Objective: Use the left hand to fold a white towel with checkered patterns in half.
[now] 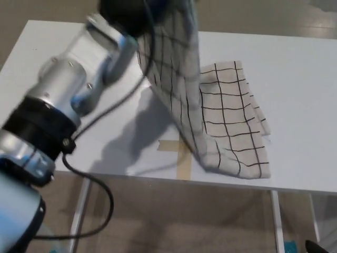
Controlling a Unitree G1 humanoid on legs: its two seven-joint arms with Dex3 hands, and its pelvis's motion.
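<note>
Left hand [129, 11] is running off the top edge, motion-blurred; finger positions unreadable. Raised part of the towel [231, 126] is also getting cut by the top edge and is covering the table [305, 79] behind it. Tape cross [179, 153] is partly hiding under the towel's near fold.

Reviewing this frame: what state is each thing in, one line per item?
towel: half lifted, its left part raised and hanging from the left hand, its right part flat on the table.
left hand: raised at the picture's top, shut on the towel.
right hand: barely in view at the bottom right corner.
table: white, bearing the towel.
tape cross: stuck on the table, partly uncovered beside the towel.
</note>
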